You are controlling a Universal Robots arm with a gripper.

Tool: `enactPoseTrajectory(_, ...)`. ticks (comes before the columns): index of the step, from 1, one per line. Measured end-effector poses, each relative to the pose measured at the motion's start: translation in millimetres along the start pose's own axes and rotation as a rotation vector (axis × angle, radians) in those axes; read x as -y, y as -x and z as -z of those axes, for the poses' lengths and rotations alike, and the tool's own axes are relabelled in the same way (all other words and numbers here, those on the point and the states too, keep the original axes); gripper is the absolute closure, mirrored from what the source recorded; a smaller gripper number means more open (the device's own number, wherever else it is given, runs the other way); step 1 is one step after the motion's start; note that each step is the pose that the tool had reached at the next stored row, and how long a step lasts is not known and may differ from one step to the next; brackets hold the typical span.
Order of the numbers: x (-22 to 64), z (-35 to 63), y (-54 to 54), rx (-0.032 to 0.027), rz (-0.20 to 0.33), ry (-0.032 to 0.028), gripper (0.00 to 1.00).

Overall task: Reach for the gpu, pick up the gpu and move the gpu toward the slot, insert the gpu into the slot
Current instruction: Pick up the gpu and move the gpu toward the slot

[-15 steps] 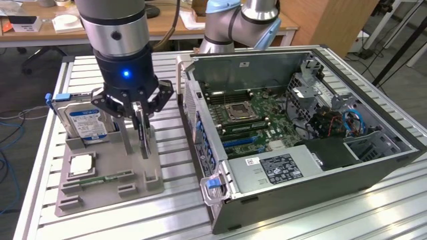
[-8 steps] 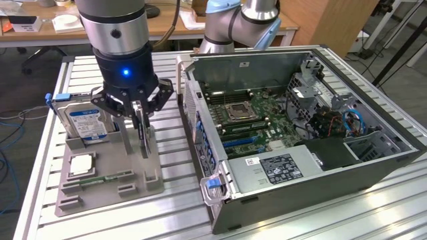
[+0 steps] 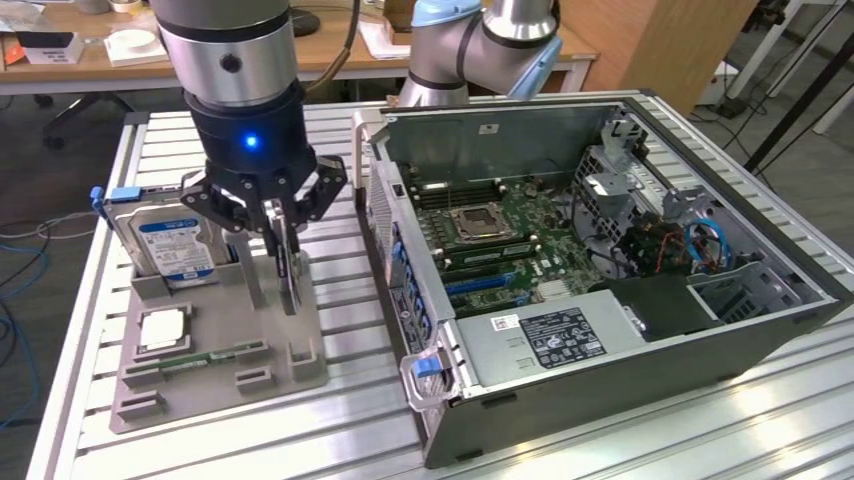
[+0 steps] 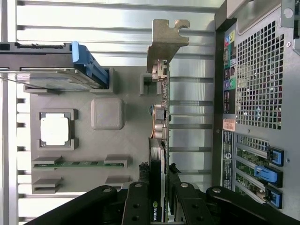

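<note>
The gpu (image 3: 290, 285), a thin dark card with a silver end bracket, hangs on edge in my gripper above the grey holder (image 3: 200, 385) on the exterior view's left. My gripper (image 3: 278, 235) comes straight down over its top edge, one finger on each side, shut on the card. In the wrist view the gpu (image 4: 161, 93) runs from its bracket back between my fingers (image 4: 138, 201), which press both faces; the gripper (image 4: 158, 206) sits at its rear end. The card is lifted off the holder (image 4: 108, 114). The blue slot (image 3: 481, 283) lies on the motherboard inside the open case.
The open computer case (image 3: 400, 260) lies right of the holder, its rear panel (image 4: 258, 93) close beside the card. A blue-labelled hard drive (image 3: 174, 245) stands in the holder, with a processor chip (image 3: 160, 328) lying flat and a memory stick (image 3: 214, 355) standing on edge nearby. A second arm's base (image 3: 454, 50) stands behind the case.
</note>
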State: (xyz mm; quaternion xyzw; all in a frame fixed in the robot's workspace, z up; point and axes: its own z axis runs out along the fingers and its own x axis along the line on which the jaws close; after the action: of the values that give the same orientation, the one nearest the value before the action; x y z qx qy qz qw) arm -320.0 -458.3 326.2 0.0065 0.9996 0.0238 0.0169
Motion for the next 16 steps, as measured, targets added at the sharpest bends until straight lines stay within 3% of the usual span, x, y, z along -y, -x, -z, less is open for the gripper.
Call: enactPoseTrajectory(16, -0.2, 5.1, 0.2, 0.0000, 0.000, 0.0000, 0.74)
